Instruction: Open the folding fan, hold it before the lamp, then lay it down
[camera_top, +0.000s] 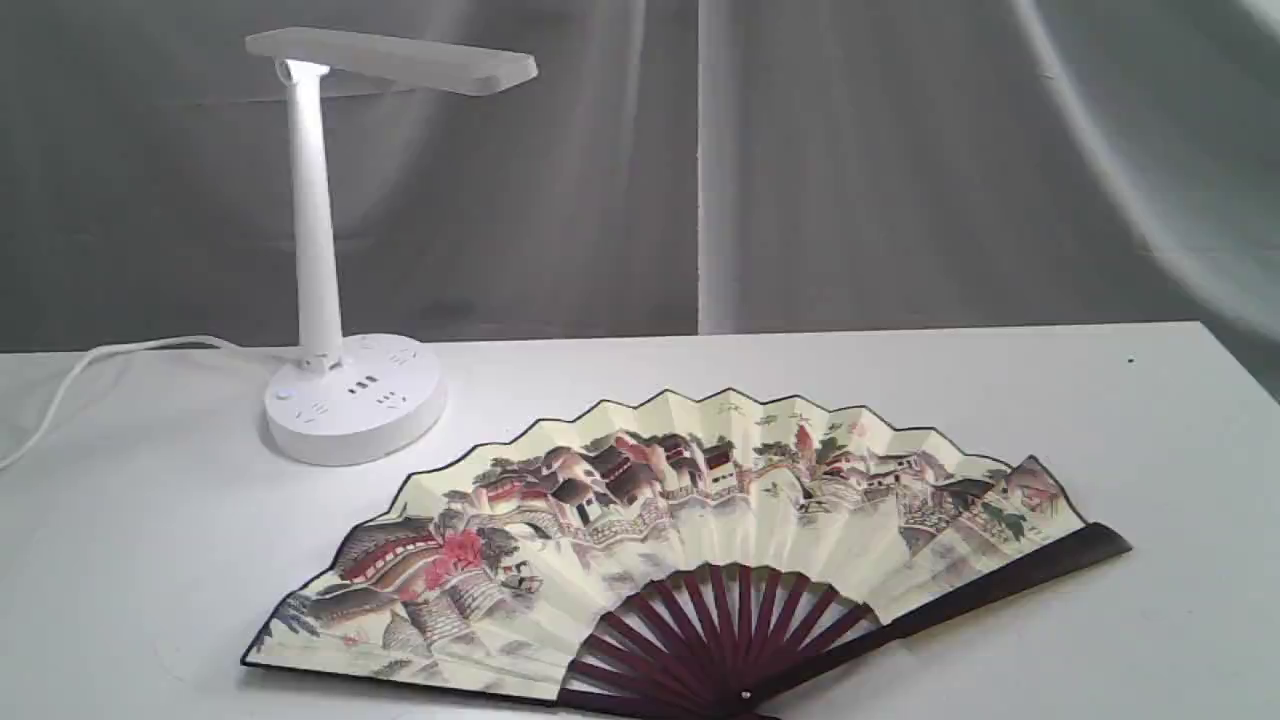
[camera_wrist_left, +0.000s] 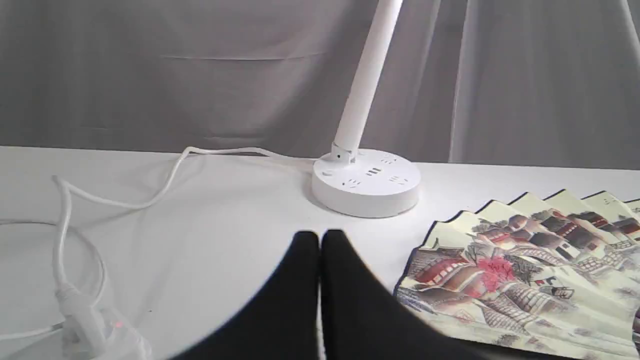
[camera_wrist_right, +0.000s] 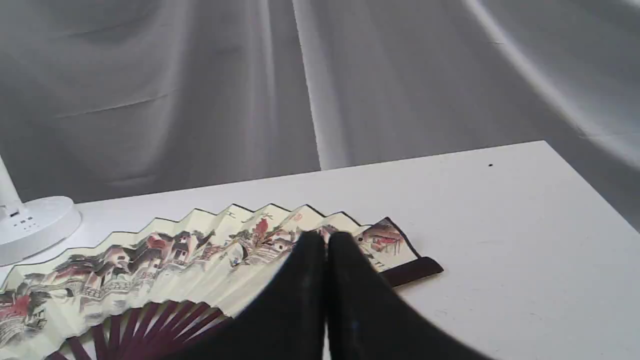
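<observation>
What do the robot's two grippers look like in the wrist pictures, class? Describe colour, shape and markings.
The left gripper has two plain black fingers, broad near the camera and tapering to rounded tips. The right gripper looks the same. No markings or cables show on either; the arms are out of view.

fan flat on table | lamp behind-left
</observation>
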